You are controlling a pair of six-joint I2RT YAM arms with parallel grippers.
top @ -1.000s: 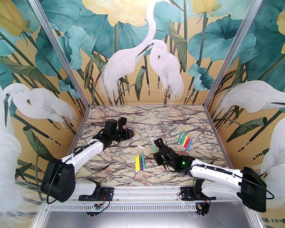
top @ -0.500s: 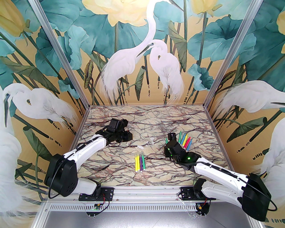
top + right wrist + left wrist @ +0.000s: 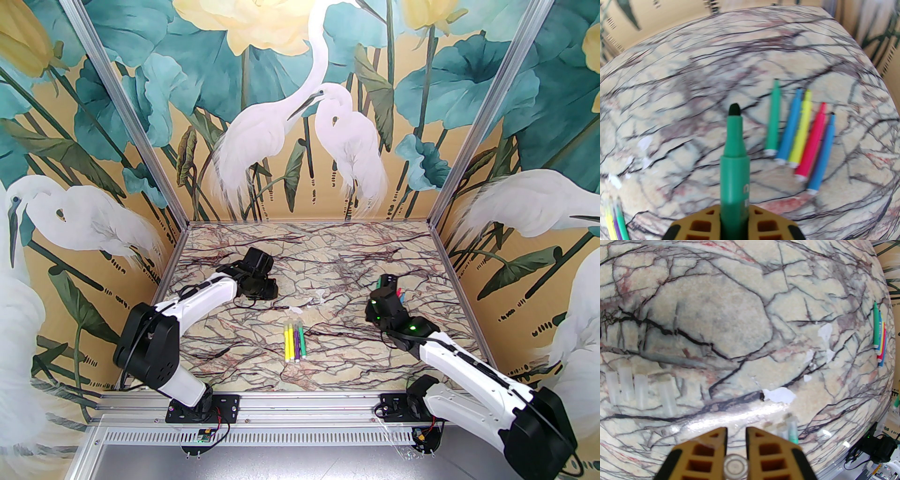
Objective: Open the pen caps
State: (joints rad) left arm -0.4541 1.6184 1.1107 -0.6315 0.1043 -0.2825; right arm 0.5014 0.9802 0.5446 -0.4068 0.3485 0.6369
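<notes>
Clamped in the right gripper (image 3: 734, 208): an uncapped green pen (image 3: 734, 152), just left of the row of five pens (image 3: 799, 136) near the right edge of the table (image 3: 328, 253). Well left of that row, left gripper (image 3: 736, 431) pinched shut, seemingly on a clear pen cap (image 3: 736, 466); four loose caps (image 3: 639, 387) well apart from it, open marble between.

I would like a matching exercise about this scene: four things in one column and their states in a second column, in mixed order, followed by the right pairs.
Things:
A. lone green pen
B. row of five pens
C. group of four pens
D. loose caps

States:
1. capped, in the middle of the table
2. empty, see-through, lying in a row
3. gripped by the right end effector, tip bare
4. uncapped, lying side by side

Pairs: A-3, B-4, C-1, D-2.
</notes>
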